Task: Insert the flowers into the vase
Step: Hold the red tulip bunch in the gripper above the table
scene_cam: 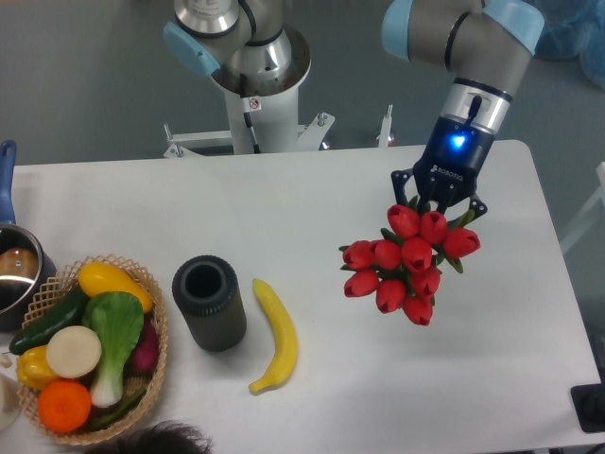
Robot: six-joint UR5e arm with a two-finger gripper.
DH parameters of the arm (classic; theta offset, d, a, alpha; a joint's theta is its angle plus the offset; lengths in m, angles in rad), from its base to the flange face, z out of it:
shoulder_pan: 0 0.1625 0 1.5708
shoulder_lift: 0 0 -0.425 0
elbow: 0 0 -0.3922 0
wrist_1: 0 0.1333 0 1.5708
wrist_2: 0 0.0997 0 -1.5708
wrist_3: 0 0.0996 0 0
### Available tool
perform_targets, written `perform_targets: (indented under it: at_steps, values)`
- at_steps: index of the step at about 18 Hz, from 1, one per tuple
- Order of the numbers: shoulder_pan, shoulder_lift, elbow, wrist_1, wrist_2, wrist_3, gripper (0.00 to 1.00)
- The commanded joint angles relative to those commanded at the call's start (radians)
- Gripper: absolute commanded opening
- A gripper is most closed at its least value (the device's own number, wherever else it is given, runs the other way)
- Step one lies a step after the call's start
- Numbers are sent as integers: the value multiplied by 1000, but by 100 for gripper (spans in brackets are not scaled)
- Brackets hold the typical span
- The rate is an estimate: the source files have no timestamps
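Note:
The flowers (406, 263), a bunch of red tulip buds with green leaves, hang over the right half of the table. My gripper (438, 206) sits just above and behind the buds, shut on the stems, which the buds mostly hide. The vase (209, 302), a dark grey cylinder with a round open mouth, stands upright at the front left of the table, well to the left of the bunch.
A yellow banana (275, 336) lies just right of the vase. A woven basket (151, 301) of vegetables and fruit sits at the front left corner. A pot (14, 274) with a blue handle is at the left edge. The arm's base (252, 85) stands behind the table.

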Motion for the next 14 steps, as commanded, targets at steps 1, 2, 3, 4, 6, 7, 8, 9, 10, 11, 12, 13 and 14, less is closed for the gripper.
perform_targets:
  at_steps: [1,2,3,4,6,7,8,9,10,11,12,13,14]
  values:
    - [0,2,-6,2,0,3,20]
    - [2,3,-9,2,0,6,20]
    - [3,2,4,0,0,-2,20]
    - [3,2,8,0,0,-3,20]
    - [0,0,11,2,0,-5,20]
    - [-3,0,11,2,-2,-5,20]
    - [-6,-3,11,2,-2,-5,20]
    - [-8,-3,12,2,-2,-5,20]
    - [-8,-3,14,2,-2,-5,20]
    - [-9,-3,14,2,-2,-5,20]
    - [-11,-5,14,2,-2,-5,20]
    - [-14,-5,14,2,-2,-3,20]
    - [-17,-5,14,2,-5,-3,20]
